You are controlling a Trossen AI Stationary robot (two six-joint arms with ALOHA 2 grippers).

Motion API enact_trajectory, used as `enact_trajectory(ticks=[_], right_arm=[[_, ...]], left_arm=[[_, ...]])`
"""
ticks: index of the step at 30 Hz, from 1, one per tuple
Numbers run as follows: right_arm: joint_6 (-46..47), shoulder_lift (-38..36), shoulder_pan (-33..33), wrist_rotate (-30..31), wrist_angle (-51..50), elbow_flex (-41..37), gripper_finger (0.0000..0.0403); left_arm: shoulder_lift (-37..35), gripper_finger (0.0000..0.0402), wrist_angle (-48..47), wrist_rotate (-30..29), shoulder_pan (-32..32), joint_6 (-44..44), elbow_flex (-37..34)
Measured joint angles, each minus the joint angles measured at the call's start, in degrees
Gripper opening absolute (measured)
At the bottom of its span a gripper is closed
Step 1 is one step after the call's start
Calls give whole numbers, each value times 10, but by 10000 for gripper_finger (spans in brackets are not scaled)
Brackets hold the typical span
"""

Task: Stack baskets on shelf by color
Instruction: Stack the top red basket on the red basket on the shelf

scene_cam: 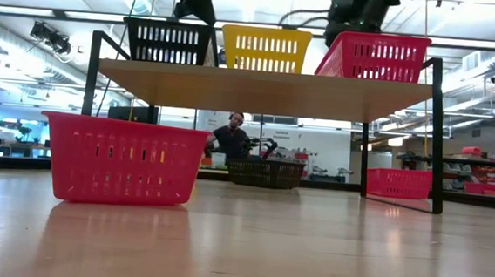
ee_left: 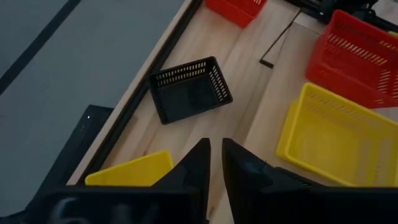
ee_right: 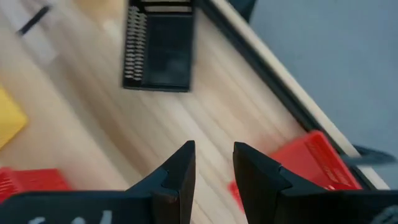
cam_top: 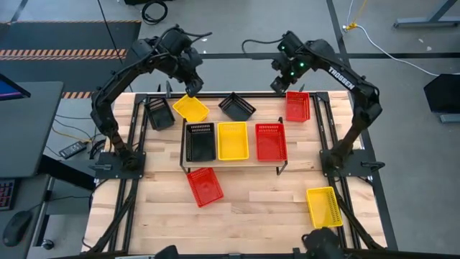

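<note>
The shelf (cam_top: 233, 165) stands mid-table and carries a black basket (cam_top: 200, 142), a yellow basket (cam_top: 233, 140) and a red basket (cam_top: 271, 141) side by side. Loose baskets rest on the tabletop: two black (cam_top: 159, 113) (cam_top: 237, 106), two yellow (cam_top: 190, 108) (cam_top: 323, 206) and two red (cam_top: 297, 106) (cam_top: 205, 186). My left gripper (cam_top: 191, 86) hovers over the far yellow basket (ee_left: 134, 173), fingers almost together (ee_left: 215, 144), touching nothing. My right gripper (cam_top: 279, 82) hangs between the far black basket (ee_right: 158, 46) and the far red basket (ee_right: 301, 163), with a narrow gap between its fingers (ee_right: 212, 147).
The black metal table frame (cam_top: 237, 93) runs along the far edge behind the baskets. In the low view the near red basket (scene_cam: 124, 160) stands in front of the shelf's leg (scene_cam: 92, 75), and a person (scene_cam: 230, 137) sits in the room beyond.
</note>
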Motion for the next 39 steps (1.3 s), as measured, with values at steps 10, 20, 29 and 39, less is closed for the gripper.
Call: enact_trajectory(ticks=[10, 20, 29, 39], right_arm=[[-3, 0, -92, 6, -22, -72, 113], [-74, -2, -70, 9, -96, -174, 116], [-118, -28, -35, 39, -29, -263, 136], [-119, -64, -17, 40, 77, -354, 174]], left_arm=[[0, 42, 49, 0, -20, -35, 0], [1, 41, 63, 0, -54, -27, 0], [1, 45, 62, 0, -57, -30, 0], [1, 44, 54, 0, -57, -32, 0]])
